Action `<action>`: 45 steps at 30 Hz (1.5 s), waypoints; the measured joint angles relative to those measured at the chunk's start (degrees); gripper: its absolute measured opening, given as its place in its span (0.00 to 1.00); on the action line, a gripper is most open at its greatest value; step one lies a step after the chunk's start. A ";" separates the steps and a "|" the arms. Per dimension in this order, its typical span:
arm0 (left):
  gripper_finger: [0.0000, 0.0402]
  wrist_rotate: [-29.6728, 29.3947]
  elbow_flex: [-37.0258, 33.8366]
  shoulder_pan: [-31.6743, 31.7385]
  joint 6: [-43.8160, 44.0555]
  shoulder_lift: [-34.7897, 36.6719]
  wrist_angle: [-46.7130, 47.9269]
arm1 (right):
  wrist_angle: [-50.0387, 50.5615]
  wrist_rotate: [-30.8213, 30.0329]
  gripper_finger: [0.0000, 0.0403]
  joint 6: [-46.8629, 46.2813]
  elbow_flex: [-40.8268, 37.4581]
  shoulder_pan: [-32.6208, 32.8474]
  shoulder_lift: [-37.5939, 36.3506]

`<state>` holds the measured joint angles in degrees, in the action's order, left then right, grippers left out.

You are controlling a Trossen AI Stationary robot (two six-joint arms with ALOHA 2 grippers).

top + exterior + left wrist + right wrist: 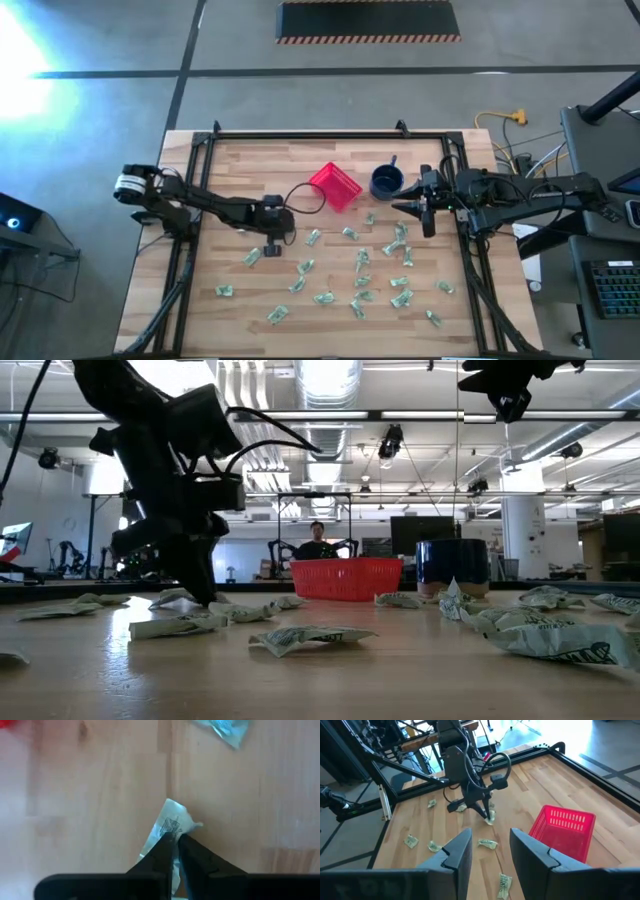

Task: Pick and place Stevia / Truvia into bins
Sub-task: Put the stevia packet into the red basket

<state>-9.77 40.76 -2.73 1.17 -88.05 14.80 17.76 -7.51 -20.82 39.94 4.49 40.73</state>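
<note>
My left fingers (176,842) are pinched shut on a sachet (170,820) at the desk; the red basket (335,187) lies just beyond, toward my open, empty right fingers (490,850).

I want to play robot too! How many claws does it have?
2. The left claw is down at the table, pinched shut on a sachet. The right claw hangs open in the air beside the blue mug.

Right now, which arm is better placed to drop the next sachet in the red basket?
Left. The left gripper is already pinched on a sachet on the table, near the red basket. The right gripper hangs open and empty, raised by the mug.
</note>
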 joint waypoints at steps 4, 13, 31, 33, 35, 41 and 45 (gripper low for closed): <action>0.01 -1.40 4.41 0.03 -0.25 2.28 -0.82 | -0.01 -0.02 0.30 0.00 0.00 0.00 0.00; 0.00 -6.59 13.36 4.28 -10.97 1.11 -10.17 | -0.11 -0.09 0.30 -0.02 0.00 0.00 0.80; 0.04 -4.62 31.11 14.39 -11.15 -16.80 -3.07 | -0.43 0.02 0.30 -1.59 0.00 -0.02 3.23; 0.09 -4.03 32.85 14.37 -12.08 -17.56 -1.45 | -0.42 0.02 0.30 -1.70 0.00 -0.02 3.23; 0.15 -3.97 33.23 14.37 -12.09 -17.60 -0.56 | -0.44 0.02 0.30 -1.73 0.00 -0.02 3.26; 0.30 -3.97 33.88 14.32 -12.00 -14.72 2.00 | 1.81 0.14 0.30 -1.75 0.00 0.00 3.65; 0.35 -3.78 34.22 13.66 -8.60 -10.79 9.74 | 9.67 3.19 0.30 -1.77 0.00 0.36 5.49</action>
<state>-13.55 74.98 10.93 -7.43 -98.84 24.54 27.43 -4.32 -22.59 39.94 4.85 46.22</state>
